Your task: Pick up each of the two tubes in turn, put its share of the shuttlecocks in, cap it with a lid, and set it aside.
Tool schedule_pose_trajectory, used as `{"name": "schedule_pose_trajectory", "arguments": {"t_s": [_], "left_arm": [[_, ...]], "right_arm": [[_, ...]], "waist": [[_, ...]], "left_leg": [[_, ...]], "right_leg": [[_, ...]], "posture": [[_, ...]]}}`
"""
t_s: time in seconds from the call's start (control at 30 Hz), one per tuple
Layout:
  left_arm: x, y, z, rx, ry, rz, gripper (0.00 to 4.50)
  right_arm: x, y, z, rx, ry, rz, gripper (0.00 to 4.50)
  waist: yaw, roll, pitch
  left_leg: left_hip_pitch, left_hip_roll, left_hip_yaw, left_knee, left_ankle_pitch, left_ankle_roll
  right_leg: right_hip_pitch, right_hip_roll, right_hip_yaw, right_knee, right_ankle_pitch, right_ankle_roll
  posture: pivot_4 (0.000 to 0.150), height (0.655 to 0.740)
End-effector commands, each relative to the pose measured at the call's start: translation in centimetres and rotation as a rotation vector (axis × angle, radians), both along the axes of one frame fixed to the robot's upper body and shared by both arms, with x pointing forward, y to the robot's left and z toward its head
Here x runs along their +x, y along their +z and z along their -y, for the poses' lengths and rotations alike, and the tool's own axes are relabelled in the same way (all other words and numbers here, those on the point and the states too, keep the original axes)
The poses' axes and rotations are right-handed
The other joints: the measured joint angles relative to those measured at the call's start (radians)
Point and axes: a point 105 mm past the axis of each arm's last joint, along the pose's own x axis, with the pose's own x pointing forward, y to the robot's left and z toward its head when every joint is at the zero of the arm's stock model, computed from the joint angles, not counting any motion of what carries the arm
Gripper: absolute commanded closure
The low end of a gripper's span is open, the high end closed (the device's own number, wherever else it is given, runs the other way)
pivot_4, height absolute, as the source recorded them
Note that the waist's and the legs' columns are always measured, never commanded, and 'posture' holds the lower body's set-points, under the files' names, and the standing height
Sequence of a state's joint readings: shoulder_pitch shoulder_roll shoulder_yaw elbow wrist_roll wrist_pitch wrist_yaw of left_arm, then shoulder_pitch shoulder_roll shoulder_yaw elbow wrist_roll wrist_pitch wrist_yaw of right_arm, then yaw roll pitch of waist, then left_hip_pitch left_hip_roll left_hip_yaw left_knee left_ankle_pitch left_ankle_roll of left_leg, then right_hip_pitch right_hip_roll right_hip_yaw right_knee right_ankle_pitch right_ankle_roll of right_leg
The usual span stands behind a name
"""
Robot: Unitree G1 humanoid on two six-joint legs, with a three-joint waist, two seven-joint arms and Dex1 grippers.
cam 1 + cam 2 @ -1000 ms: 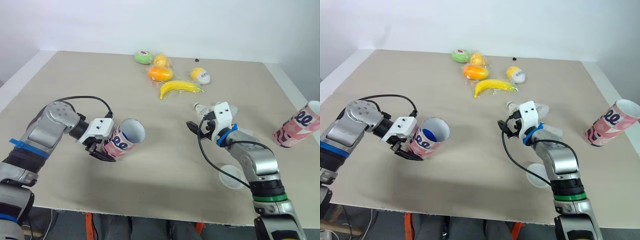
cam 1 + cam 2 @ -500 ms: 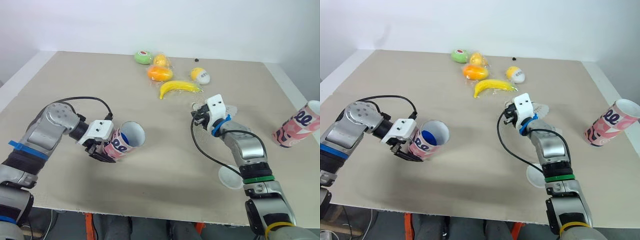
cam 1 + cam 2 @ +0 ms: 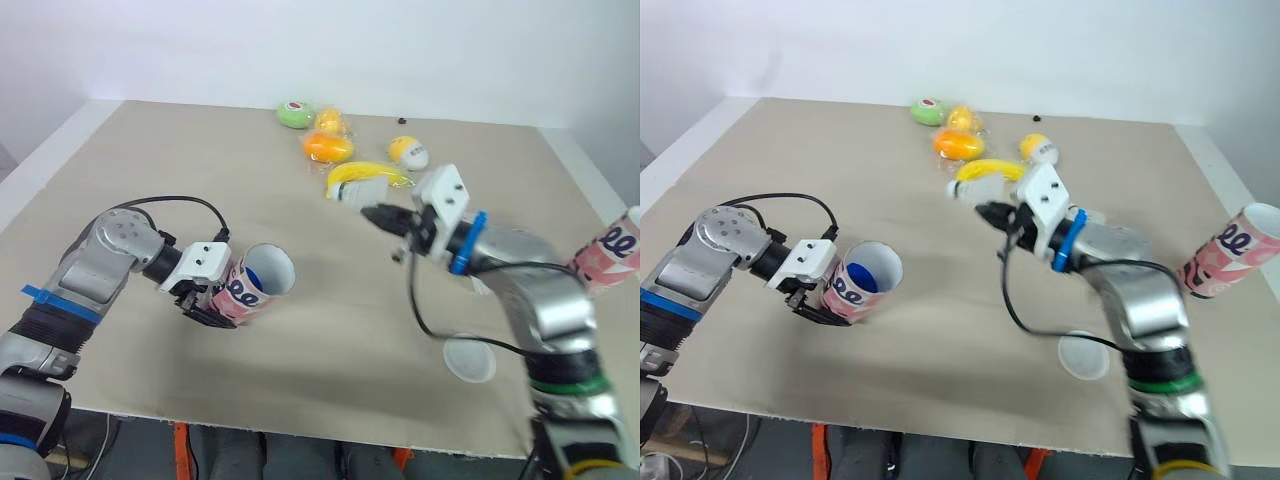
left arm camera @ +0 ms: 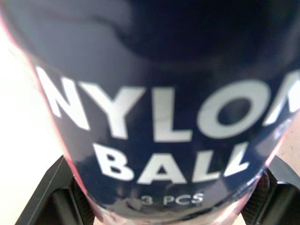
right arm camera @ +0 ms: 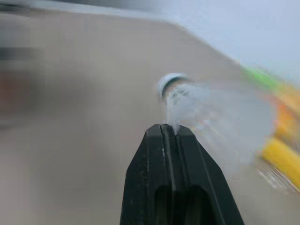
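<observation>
Clamps tube (image 3: 258,287) in left end effector (image 3: 212,303), mouth open toward the right one. Pinches shuttlecock (image 3: 350,190) by its skirt in right end effector (image 3: 378,214), cork ahead, well apart from tube. Likely featherlight and crushable at the skirt: gentle grip only.

Left pincer (image 3: 212,308) clamped on tube (image 3: 252,285); right pincer (image 3: 385,217) pinching shuttlecock (image 3: 355,190), arm extended.

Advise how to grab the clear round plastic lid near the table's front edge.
Probably by its rim, straight from above, pinching across opposite edges. The clear round plastic lid lies flat on the beige table, so nothing shows to hook underneath, and there is little wall to pinch sideways.
</observation>
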State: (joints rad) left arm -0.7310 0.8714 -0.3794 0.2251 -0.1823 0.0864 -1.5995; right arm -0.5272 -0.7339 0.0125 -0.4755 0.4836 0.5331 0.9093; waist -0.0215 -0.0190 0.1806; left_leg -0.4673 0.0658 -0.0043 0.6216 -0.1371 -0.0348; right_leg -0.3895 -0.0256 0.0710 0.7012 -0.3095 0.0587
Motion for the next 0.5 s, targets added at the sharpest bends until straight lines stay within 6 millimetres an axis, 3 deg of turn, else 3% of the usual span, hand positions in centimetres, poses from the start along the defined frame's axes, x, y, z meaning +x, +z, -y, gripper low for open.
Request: {"name": "schedule_pose_trajectory", "arguments": {"t_s": [0.03, 0.13, 0.5], "left_arm": [[-0.5, -2.3, 0.5, 0.052, -0.028, -0.084, 1.13], [-0.4, -2.5, 1.2, 0.038, -0.037, -0.096, 1.13], [0.0, -2.6, 1.9, 0.024, -0.049, -0.098, 1.13]], "right_arm": [[-2.8, 1.8, -0.9, -0.063, 0.147, 0.072, 4.43], [-3.5, 1.0, -1.7, -0.143, 0.219, 0.067, 4.43], [-1.5, 0.0, -4.9, -0.211, 0.262, 0.095, 4.43]], "waist": [[0.000, 0.000, -0.001], [0.000, 0.002, -0.002], [0.007, 0.004, -0.004]], "left_leg": [[0.001, 0.000, 0.000, 0.000, 0.000, 0.000], [0.007, 0.000, 0.000, 0.001, 0.000, 0.000], [0.006, -0.002, 0.002, 0.007, 0.001, 0.001]], "right_leg": [[0.001, 0.000, 0.000, 0.000, 0.000, 0.000], [0.006, 0.000, 0.000, 0.000, 0.000, 0.001], [0.008, -0.003, 0.001, 0.000, 0.002, 0.004]], "posture": [[0.150, 0.6946], [0.150, 0.6946], [0.150, 0.6946]]}}
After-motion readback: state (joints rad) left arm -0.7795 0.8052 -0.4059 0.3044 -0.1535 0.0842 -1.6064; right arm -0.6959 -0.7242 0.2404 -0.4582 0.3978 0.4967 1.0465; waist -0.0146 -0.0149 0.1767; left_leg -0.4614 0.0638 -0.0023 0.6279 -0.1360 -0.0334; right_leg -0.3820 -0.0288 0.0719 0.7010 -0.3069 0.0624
